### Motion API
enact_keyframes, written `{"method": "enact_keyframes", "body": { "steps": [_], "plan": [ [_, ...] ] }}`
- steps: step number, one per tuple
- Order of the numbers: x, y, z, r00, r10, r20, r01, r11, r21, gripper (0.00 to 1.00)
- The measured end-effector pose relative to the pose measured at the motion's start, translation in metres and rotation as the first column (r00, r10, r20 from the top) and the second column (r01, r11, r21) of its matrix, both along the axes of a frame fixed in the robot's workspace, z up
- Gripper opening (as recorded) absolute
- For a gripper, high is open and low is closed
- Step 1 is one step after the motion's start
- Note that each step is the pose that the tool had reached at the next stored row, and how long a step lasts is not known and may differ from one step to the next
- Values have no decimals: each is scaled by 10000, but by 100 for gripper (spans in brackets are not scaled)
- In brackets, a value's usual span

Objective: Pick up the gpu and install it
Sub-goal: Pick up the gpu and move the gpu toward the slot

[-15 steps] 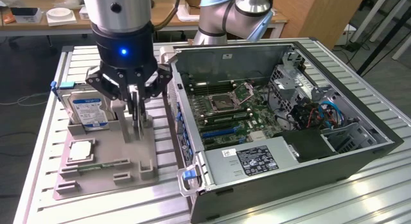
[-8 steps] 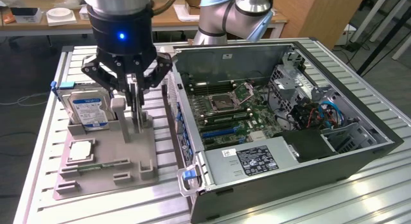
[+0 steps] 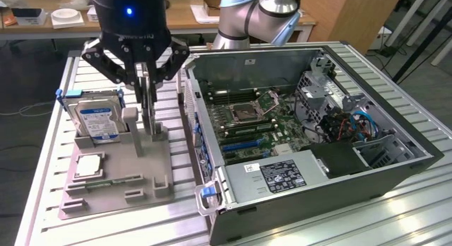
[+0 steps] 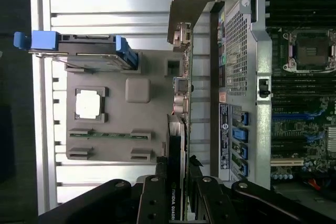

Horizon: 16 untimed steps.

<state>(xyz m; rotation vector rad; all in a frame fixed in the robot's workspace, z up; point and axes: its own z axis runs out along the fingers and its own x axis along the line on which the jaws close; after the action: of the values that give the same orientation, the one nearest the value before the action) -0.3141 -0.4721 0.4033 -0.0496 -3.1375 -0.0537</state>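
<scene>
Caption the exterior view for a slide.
Gripper closed on the upright gpu at the grey fixture tray, beside the open computer case.

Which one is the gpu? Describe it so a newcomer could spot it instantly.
On the exterior view's left, beside the open computer case, sits a grey parts tray. The gpu is the thin dark card held upright above that tray, directly beneath the pincer; the hard drive beside it is silver with a blue-white label.

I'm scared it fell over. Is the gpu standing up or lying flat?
Standing up. The gpu is held upright above the gray holder, with the hand closed on its top.
</scene>
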Motion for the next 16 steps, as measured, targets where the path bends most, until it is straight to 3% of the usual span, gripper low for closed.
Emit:
{"method": "enact_keyframes", "body": {
  "steps": [5,7,9,16],
  "plan": [
    [0,2,159,10000,0,-2,0,10000,-19,26],
    [-1,2,202,10000,0,-31,0,10000,-30,26],
    [-1,2,215,10000,-2,-70,2,10000,-31,26],
    [15,1,218,10000,2,-74,-2,10000,-34,26]
  ]
}}
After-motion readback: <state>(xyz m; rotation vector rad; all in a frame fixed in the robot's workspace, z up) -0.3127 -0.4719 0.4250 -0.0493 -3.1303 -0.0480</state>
